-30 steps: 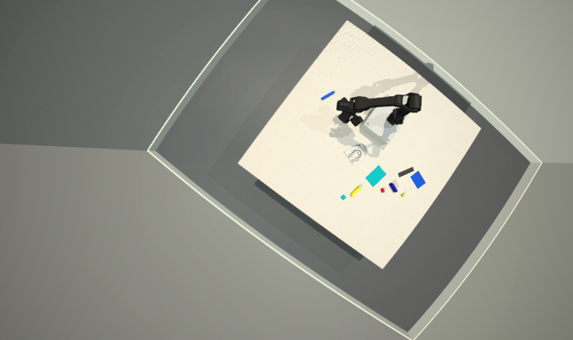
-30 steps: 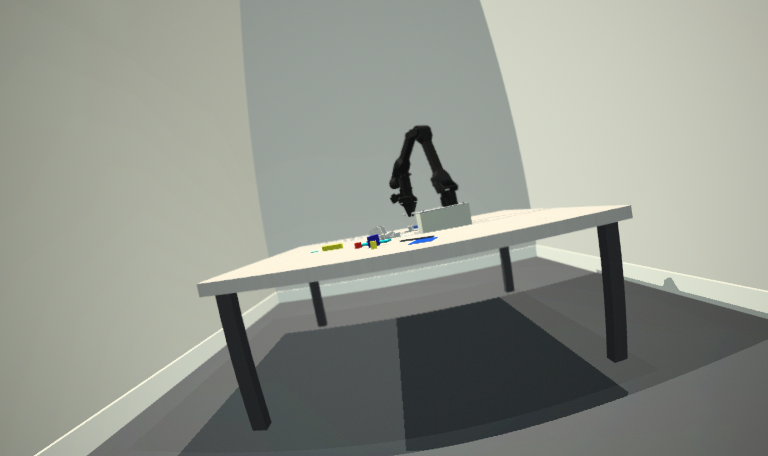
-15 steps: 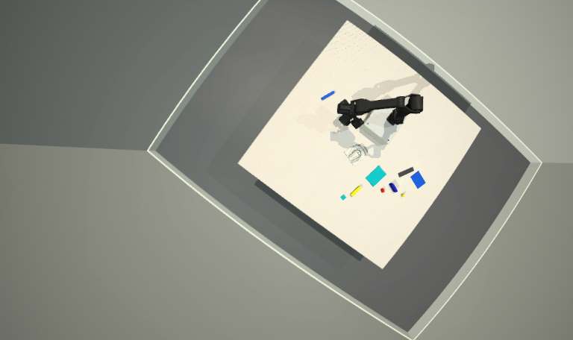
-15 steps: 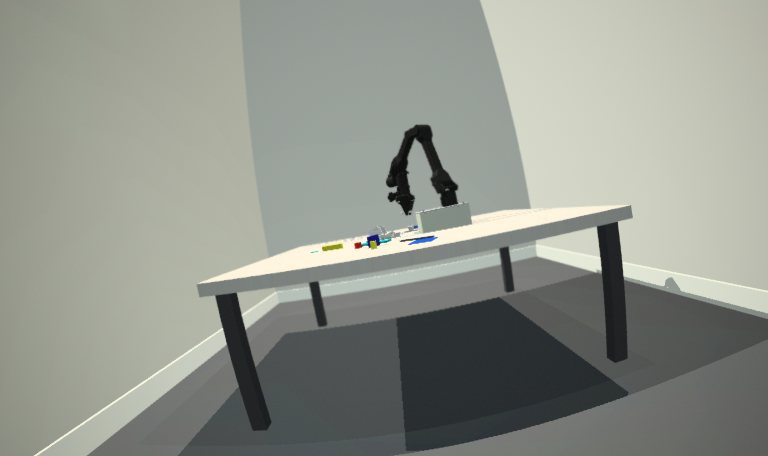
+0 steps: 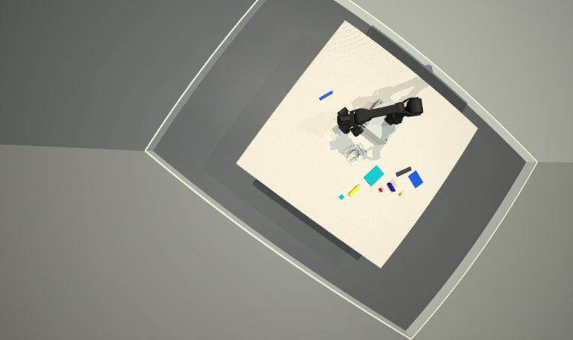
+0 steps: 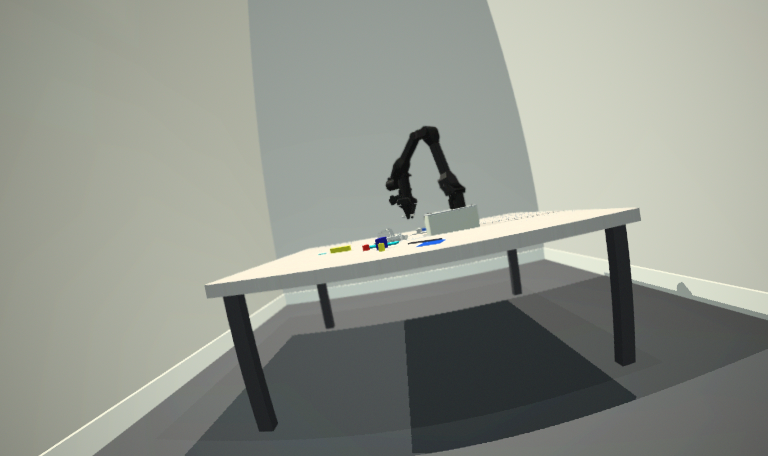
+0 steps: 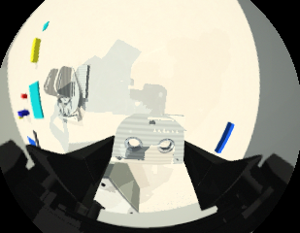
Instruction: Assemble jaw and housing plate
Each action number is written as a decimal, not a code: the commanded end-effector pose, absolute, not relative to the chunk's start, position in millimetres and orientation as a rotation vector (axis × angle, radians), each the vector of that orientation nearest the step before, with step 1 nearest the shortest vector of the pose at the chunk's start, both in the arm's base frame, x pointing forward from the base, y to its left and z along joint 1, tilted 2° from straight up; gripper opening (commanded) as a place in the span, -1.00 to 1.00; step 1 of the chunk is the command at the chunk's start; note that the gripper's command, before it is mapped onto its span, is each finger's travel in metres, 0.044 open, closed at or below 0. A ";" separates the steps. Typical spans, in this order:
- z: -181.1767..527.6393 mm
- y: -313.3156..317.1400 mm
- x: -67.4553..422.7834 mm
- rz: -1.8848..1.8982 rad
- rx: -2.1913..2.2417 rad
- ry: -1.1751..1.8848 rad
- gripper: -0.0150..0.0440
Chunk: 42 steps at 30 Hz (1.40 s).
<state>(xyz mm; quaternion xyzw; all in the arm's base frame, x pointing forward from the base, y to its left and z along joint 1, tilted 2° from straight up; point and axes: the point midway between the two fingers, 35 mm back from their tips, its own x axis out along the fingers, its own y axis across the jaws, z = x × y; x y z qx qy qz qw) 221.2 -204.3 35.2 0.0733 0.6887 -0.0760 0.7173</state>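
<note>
My gripper is shut on the pale housing plate, a flat piece with a rounded edge and two round holes, between its black fingers in the wrist view. The gripper is above the table, and the arm hides its fingers from above. The pale grey jaw assembly stands on the table, off to the left of the gripper in the wrist view. It has upright, curved parts. The pins, the stubs and the meshing of the gear teeth are too small to make out.
A grey-white box stands close by the arm's base. A blue bar lies on the opposite side from a cyan plate, a yellow bar, a dark bar and a blue plate.
</note>
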 end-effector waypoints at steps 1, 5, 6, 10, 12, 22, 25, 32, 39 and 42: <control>36.5 -190.1 230.6 -0.175 0.167 1.518 0.70; 36.7 -178.5 237.2 -0.177 0.171 1.518 0.70; 36.8 -175.5 238.8 -0.177 0.172 1.517 0.70; 36.9 -163.4 244.8 -0.179 0.176 1.517 0.70; 37.0 -157.3 247.6 -0.180 0.178 1.517 0.70; 37.4 -126.0 259.3 -0.185 0.187 1.515 0.70; 37.5 -116.5 262.0 -0.186 0.190 1.515 0.70; 37.6 -93.6 267.2 -0.190 0.197 1.514 0.70; 37.7 -70.6 270.4 -0.193 0.204 1.513 0.70; 37.8 -60.7 271.2 -0.194 0.207 1.512 0.70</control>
